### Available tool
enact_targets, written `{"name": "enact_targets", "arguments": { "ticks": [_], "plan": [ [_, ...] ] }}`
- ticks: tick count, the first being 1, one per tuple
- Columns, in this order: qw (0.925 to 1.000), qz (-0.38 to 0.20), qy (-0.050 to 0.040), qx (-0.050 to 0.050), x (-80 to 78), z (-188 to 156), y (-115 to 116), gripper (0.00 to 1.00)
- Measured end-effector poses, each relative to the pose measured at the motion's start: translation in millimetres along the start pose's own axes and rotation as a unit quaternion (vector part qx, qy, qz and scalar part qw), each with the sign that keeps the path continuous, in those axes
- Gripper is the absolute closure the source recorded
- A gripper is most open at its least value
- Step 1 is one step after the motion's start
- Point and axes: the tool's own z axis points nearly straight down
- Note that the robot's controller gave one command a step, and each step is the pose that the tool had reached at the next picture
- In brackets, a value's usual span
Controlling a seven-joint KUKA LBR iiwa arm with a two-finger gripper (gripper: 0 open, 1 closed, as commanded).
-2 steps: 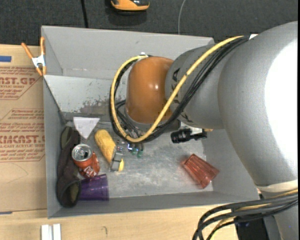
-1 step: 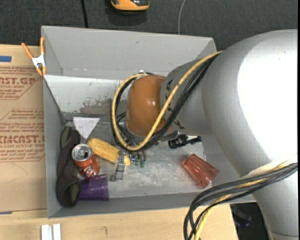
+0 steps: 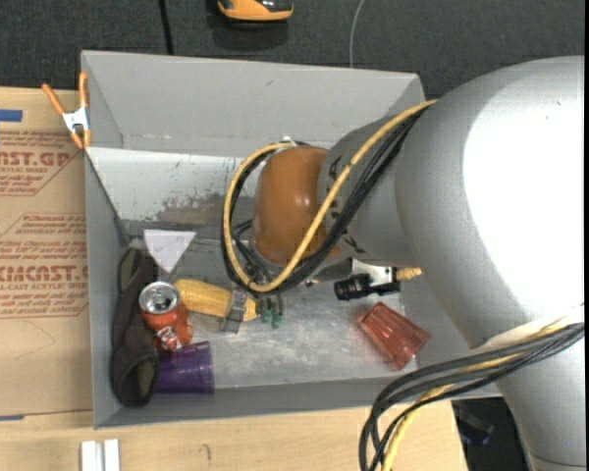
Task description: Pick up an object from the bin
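My gripper (image 3: 253,313) hangs below the orange wrist cover, low over the bin floor left of centre. Its two fingertips stand apart, open, with the right end of a yellow corn-cob-shaped thing between them. The left fingertip (image 3: 236,316) touches the right end of the yellow corn-cob-shaped thing (image 3: 202,296) that lies flat. Just left of that lies a red soda can (image 3: 161,312), tilted against a dark cloth (image 3: 130,346). A purple cup (image 3: 185,368) lies on its side in front of the can.
A red translucent cup (image 3: 393,334) lies on its side at the front right. A black marker-like thing (image 3: 365,286) lies behind it, under the arm. A white triangular piece (image 3: 169,246) leans on the left back slope. The arm covers the bin's right half.
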Motion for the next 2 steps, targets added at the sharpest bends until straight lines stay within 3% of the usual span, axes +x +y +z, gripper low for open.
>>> {"name": "enact_targets", "arguments": {
  "ticks": [2],
  "plan": [
    [0.9999,0.012,0.002,0.001,1.6,-3.8,0.5,1.0]
  ]
}}
